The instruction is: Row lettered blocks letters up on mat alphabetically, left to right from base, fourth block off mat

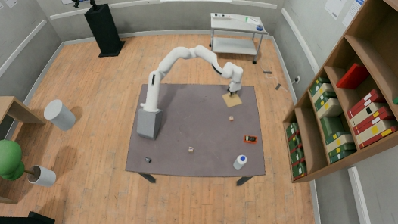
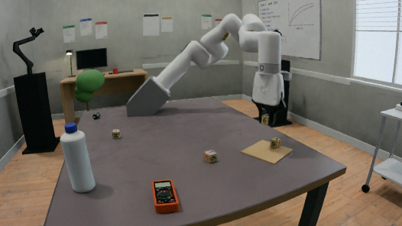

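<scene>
A tan mat lies near the table's front right corner; it also shows in the overhead view. One letter block stands on the mat's far corner. My gripper is shut on a second letter block and holds it well above the table, a little behind the mat. In the overhead view the gripper covers the mat's far edge and hides both of these blocks. A third block sits on the table left of the mat. A fourth block sits far off toward the table's other side.
An orange multimeter lies near the front edge. A white bottle with a blue cap stands at the front left. A small black object lies near the robot's grey base. A black pedestal stands behind the gripper.
</scene>
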`<state>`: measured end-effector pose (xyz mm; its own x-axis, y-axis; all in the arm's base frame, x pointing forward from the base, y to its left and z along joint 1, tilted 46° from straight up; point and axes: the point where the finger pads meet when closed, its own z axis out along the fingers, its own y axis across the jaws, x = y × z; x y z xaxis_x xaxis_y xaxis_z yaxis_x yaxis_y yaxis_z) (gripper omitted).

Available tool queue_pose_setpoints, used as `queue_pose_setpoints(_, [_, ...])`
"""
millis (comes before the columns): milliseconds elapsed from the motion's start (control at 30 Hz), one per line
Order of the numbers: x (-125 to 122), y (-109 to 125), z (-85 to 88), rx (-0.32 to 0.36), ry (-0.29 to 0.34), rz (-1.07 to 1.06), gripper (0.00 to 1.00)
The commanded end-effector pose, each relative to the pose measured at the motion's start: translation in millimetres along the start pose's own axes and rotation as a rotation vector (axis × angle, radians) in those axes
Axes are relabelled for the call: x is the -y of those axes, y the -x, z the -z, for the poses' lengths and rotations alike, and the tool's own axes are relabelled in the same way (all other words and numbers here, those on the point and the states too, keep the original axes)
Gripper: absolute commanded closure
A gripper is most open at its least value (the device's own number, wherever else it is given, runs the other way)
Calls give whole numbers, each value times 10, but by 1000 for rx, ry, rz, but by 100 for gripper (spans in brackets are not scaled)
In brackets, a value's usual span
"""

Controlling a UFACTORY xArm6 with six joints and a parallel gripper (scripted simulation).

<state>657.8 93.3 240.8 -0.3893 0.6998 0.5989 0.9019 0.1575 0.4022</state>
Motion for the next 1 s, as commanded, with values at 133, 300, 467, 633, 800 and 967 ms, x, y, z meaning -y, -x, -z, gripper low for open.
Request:
queue_pose_setpoints(133, [-6, 0, 35, 1, 2, 1, 72])
queue_pose_setpoints(300, [-6, 0, 35, 1, 2, 3, 72])
queue_pose_setpoints(467, [-8, -1, 35, 1, 2, 42, 72])
queue_pose_setpoints(633, [-12, -3, 35, 1, 2, 159, 72])
queue_pose_setpoints(800, [-17, -6, 35, 1, 2, 274, 72])
queue_pose_setpoints(967, [-23, -9, 36, 1, 2, 430, 72])
